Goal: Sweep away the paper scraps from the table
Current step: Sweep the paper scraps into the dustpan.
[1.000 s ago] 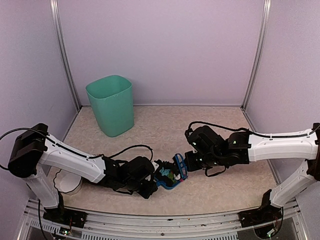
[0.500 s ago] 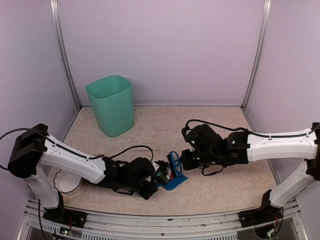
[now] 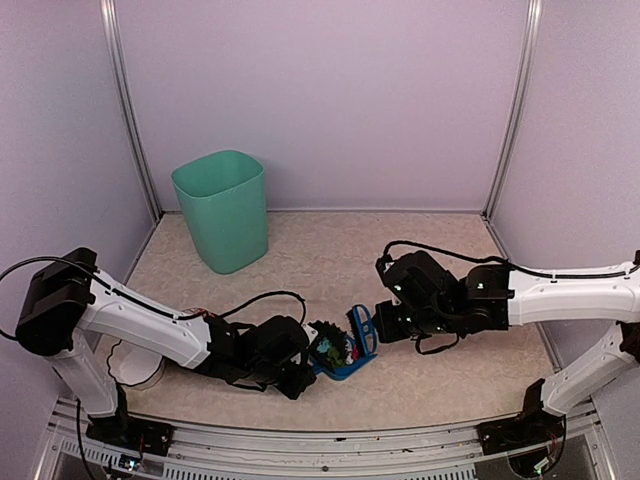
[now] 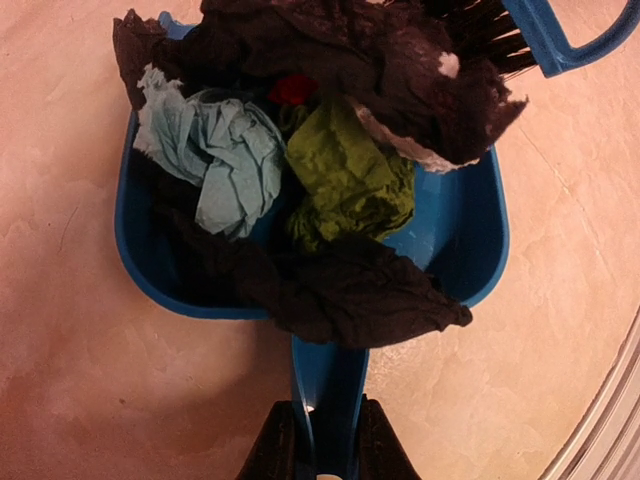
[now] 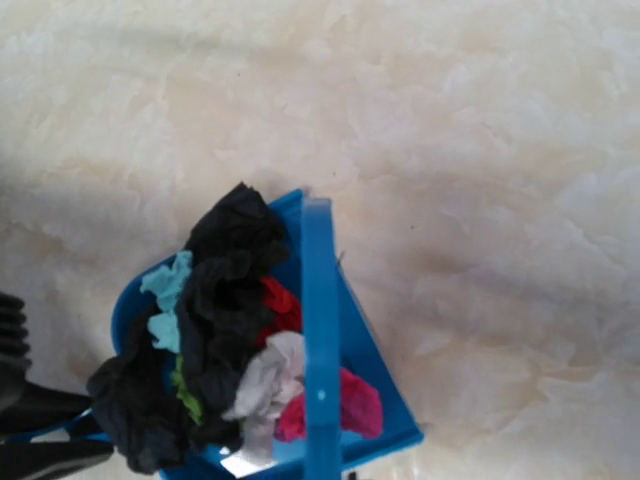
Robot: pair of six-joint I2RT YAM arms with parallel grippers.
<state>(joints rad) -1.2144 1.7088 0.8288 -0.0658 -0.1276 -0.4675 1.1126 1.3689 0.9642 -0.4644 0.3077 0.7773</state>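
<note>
The blue dustpan (image 3: 345, 366) lies on the beige table (image 3: 440, 250) near the front middle. It holds the paper scraps (image 3: 333, 349): black, teal, green, red, white and pink bits (image 4: 320, 170), also in the right wrist view (image 5: 225, 300). My left gripper (image 3: 305, 372) is shut on the dustpan handle (image 4: 327, 400), one finger on each side. My right gripper (image 3: 383, 324) holds the blue hand brush (image 3: 361, 330) upright over the pan's open edge; its handle (image 5: 320, 340) crosses the pan (image 5: 385, 395). The brush bristles (image 4: 480, 30) touch the scraps. I see no loose scraps on the table.
A teal waste bin (image 3: 222, 208) stands at the back left. A white round object (image 3: 135, 366) sits at the front left under my left arm. The metal front rail (image 3: 330, 442) runs along the near edge. Purple walls close in three sides.
The right arm pushed the brush left into the pan half a second ago, then drew it back right. The dustpan and left gripper stayed nearly still.
</note>
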